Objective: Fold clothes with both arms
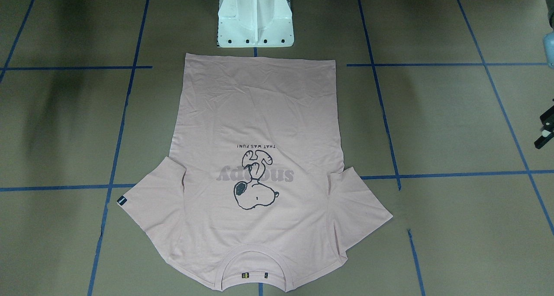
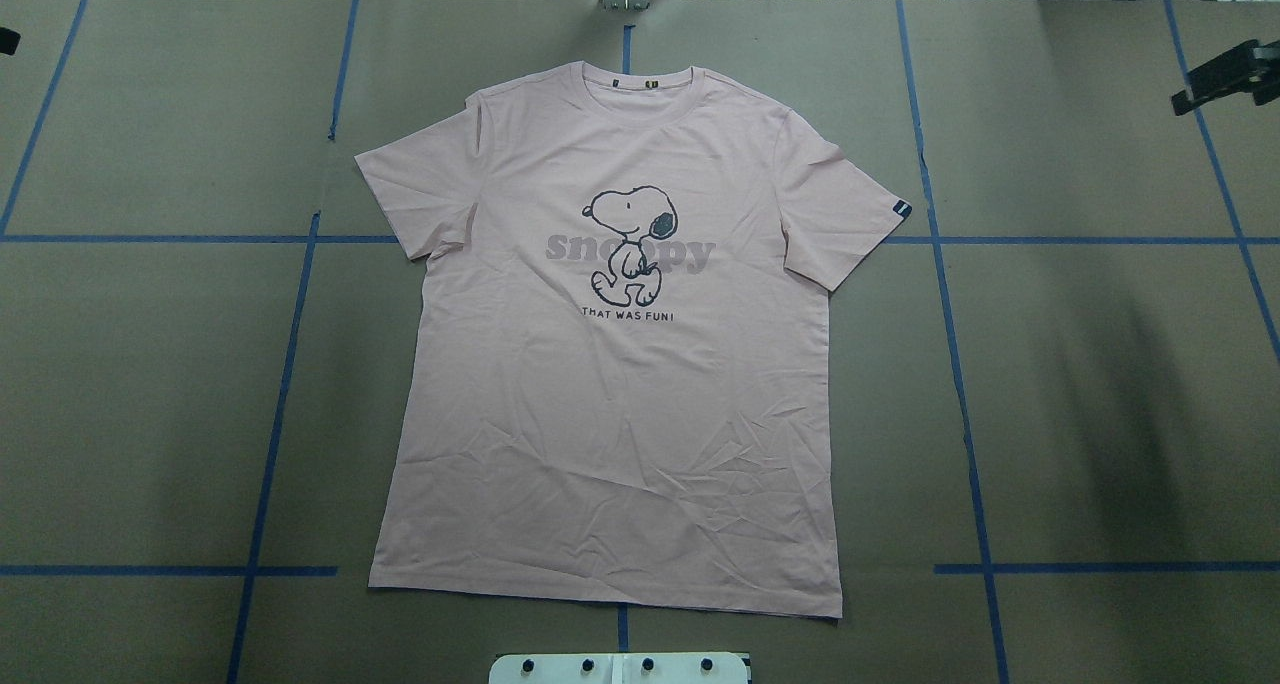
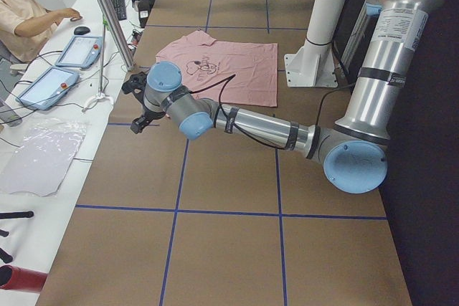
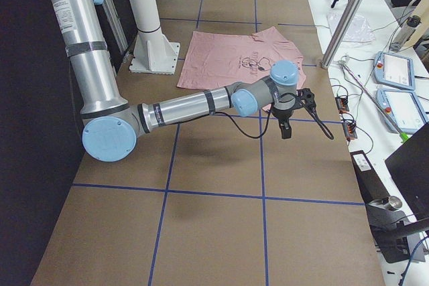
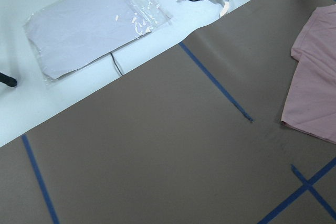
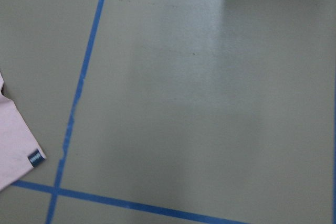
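Near table (image 2: pixel 1100 364) ends, left gripper (image 3: pixel 136 116), right gripper (image 2: pixel 1225 74) hanging well apart from T-shirt (image 2: pixel 610 414); open or closed, cannot tell; uneven grabs risking skewed fold.

**Layout of the work area.** The T-shirt (image 2: pixel 620 384) lies flat on the counter (image 2: pixel 150 384), centred, print side up. Its hem is nearest the pedestal base (image 2: pixel 620 667), a little apart from it. Its collar (image 2: pixel 640 89) points to the far edge. One sleeve spreads to each side, and the sleeve tag (image 2: pixel 900 209) sits on the sleeve at the robot's right.

The left arm (image 3: pixel 265 128) extends over the counter to the left of the T-shirt. The left gripper (image 3: pixel 138 121) is near the far edge, well apart from the left sleeve. The right arm (image 4: pixel 194 105) mirrors it, with the right gripper (image 4: pixel 285 128) well apart from the right sleeve.

Past the far edge, a plastic bag (image 5: pixel 94 24) lies on a second counter (image 5: pixel 31 114).
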`<state>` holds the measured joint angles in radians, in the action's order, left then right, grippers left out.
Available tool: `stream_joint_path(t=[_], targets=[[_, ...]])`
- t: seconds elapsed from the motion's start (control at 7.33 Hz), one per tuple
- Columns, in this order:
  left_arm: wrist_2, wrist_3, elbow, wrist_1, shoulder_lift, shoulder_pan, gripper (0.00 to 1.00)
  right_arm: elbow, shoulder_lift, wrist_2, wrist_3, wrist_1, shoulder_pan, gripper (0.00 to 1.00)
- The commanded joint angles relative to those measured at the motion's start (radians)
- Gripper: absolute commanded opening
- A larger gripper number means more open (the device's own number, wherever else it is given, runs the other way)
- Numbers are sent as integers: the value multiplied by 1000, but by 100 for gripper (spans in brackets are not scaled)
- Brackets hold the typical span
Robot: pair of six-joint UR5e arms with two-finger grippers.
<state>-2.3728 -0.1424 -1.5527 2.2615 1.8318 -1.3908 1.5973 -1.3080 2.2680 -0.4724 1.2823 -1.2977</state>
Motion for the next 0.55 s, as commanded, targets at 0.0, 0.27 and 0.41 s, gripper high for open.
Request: stream_joint_path(t=[0.0,0.27,0.41], targets=[[6,-19,6,79,-9,53,100,-11,58,-176,-379,-145,185,97],[6,-20,6,81,-9,59,100,-72,137,-286,-533,-153,282,69],[6,-20,6,81,-11,61,100,-117,150,-321,-579,-211,331,65]])
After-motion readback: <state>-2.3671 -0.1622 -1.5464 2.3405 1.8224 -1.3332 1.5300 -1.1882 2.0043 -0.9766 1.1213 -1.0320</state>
